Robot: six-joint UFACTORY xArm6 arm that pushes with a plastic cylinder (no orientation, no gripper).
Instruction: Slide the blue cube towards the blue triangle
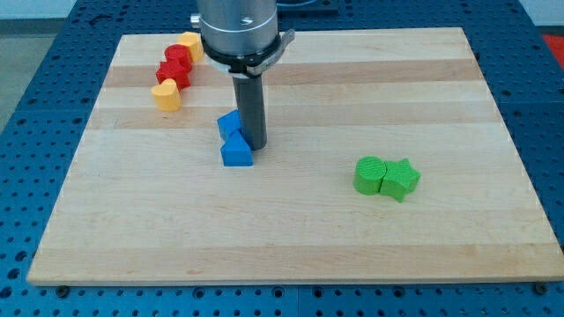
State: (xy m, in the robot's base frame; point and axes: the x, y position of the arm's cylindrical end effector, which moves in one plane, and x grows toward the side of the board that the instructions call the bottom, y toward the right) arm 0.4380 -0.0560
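Two blue blocks sit touching near the board's middle left. The upper one, the blue cube, is partly hidden by the rod. The lower one, the blue triangle, lies just below it. My tip stands on the board right against the right side of both blue blocks, level with the seam between them.
A yellow block, two red blocks and another yellow block form a diagonal row at the view's top left. A green round block and a green star touch at the right. The wooden board lies on a blue table.
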